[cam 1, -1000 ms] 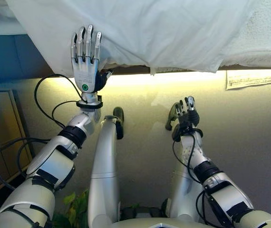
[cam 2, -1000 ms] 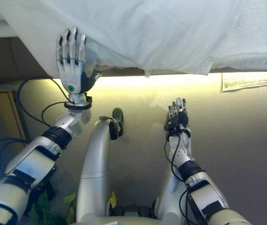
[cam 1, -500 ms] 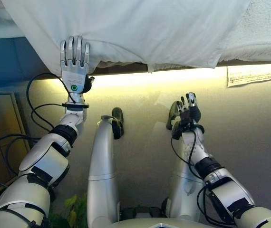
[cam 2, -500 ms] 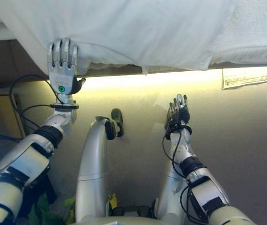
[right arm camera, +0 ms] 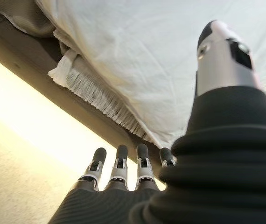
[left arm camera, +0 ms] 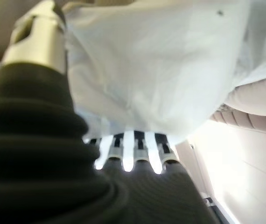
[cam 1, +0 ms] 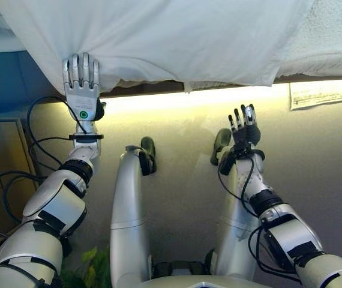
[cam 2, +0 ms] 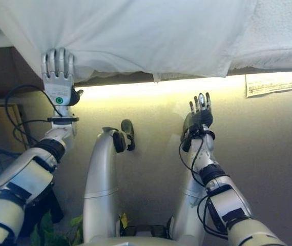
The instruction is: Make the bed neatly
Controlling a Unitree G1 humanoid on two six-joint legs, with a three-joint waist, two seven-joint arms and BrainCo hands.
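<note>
Your left hand (cam 1: 81,96) lies flat-fingered against the white sheet's (cam 1: 177,36) hanging edge; your right hand (cam 1: 245,127) hovers below it, fingers straight.

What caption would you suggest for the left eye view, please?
Left hand lies against the hanging white sheet at the bed's edge; right hand open, clear of it.

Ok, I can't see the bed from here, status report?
Left hand open, fingers flat against hanging white sheet. Right hand open, off the sheet. Nothing in the way.
</note>
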